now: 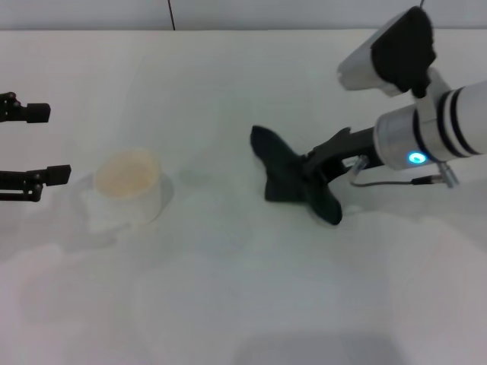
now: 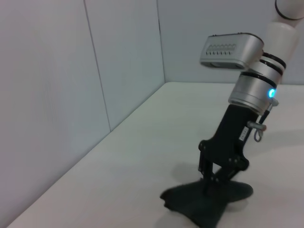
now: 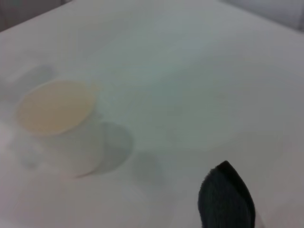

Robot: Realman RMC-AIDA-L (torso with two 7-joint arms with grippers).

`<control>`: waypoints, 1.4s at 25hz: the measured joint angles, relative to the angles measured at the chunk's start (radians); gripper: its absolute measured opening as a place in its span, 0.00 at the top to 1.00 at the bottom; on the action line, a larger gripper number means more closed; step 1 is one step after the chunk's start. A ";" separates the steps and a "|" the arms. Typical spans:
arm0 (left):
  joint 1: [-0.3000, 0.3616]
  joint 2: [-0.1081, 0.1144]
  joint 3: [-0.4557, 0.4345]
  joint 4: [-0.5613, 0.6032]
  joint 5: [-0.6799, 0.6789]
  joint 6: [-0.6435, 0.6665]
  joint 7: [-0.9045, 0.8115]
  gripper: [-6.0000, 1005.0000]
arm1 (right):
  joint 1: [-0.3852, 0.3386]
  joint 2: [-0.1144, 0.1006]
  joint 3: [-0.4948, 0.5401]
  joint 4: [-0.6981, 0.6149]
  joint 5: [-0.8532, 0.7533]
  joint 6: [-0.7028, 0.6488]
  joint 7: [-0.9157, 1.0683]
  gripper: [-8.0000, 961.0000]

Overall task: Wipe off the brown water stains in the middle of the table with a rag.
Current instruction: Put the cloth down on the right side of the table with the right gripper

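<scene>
The dark rag (image 1: 283,169) lies spread on the white table (image 1: 228,289), right of the middle. My right gripper (image 1: 310,172) is shut on it and holds it down against the tabletop. The left wrist view shows the same gripper (image 2: 214,176) standing on the rag (image 2: 202,203). A corner of the rag (image 3: 227,199) shows in the right wrist view. No orange-brown stain shows on the table in any view. My left gripper (image 1: 59,143) is open and empty at the far left edge, above the table.
A whitish translucent cup (image 1: 129,186) with an orange-tinted rim stands left of the middle, between the left gripper and the rag. It also shows in the right wrist view (image 3: 59,126). A grey wall (image 2: 71,95) borders the table's far side.
</scene>
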 joint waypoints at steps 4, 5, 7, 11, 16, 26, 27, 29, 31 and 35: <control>0.001 -0.001 0.000 0.000 0.000 -0.003 0.000 0.14 | -0.024 -0.002 0.050 0.002 -0.022 0.004 -0.001 0.88; 0.001 -0.002 0.000 0.000 0.000 -0.005 0.000 0.14 | -0.029 -0.003 0.058 0.003 -0.024 0.002 -0.001 0.88; 0.001 -0.003 0.000 0.000 -0.001 -0.007 0.000 0.14 | -0.050 -0.005 0.082 0.002 -0.026 -0.009 -0.003 0.88; 0.001 -0.003 0.000 0.000 -0.002 -0.008 0.000 0.14 | -0.098 -0.007 0.128 -0.025 -0.026 -0.049 -0.020 0.87; 0.000 -0.006 0.000 0.000 -0.002 -0.010 -0.003 0.14 | -0.170 -0.009 0.185 -0.078 -0.026 -0.115 -0.047 0.87; 0.005 -0.033 0.000 0.042 -0.003 -0.010 -0.009 0.14 | -0.218 -0.010 0.268 -0.103 -0.012 -0.215 -0.094 0.85; 0.005 -0.034 0.000 0.043 -0.003 -0.010 -0.010 0.14 | -0.218 -0.009 0.268 -0.105 -0.012 -0.216 -0.096 0.85; 0.005 -0.036 0.000 0.043 -0.003 -0.010 -0.015 0.14 | -0.218 -0.009 0.266 -0.114 -0.007 -0.220 -0.111 0.85; 0.006 -0.039 0.000 0.044 -0.003 -0.010 -0.017 0.14 | -0.218 -0.010 0.265 -0.123 0.022 -0.229 -0.145 0.85; 0.010 -0.040 0.000 0.044 -0.003 -0.010 -0.017 0.14 | -0.222 -0.009 0.282 -0.126 0.115 -0.247 -0.224 0.84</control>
